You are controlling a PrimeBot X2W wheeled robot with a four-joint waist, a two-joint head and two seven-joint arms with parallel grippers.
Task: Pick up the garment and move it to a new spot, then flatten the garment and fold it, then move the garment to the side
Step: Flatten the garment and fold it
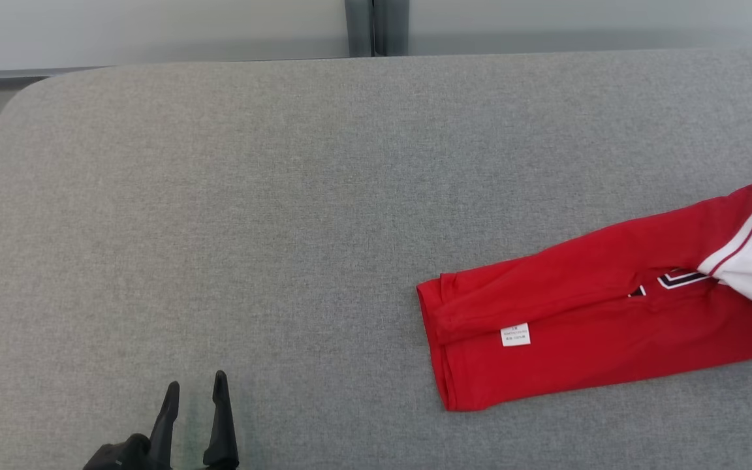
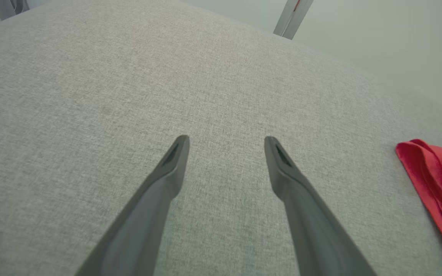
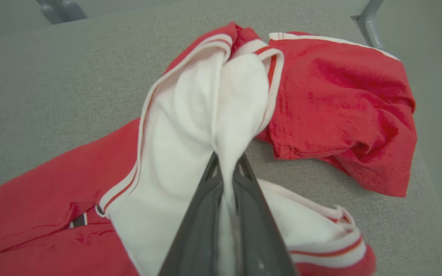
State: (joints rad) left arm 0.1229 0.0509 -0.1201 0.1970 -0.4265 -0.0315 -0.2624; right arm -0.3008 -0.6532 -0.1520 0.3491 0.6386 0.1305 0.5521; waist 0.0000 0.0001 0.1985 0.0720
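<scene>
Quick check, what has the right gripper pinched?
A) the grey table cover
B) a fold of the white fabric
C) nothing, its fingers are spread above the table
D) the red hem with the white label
B: the right gripper is shut on a bunched white fold of the garment.

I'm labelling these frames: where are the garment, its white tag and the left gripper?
garment (image 1: 585,274), head view, on its red sleeve.
white tag (image 1: 516,335), head view, middle of the tag.
left gripper (image 2: 226,138), left wrist view, midway between its open fingers.

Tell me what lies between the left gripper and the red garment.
Bare grey surface separates left gripper and garment, as the head view shows.
</scene>
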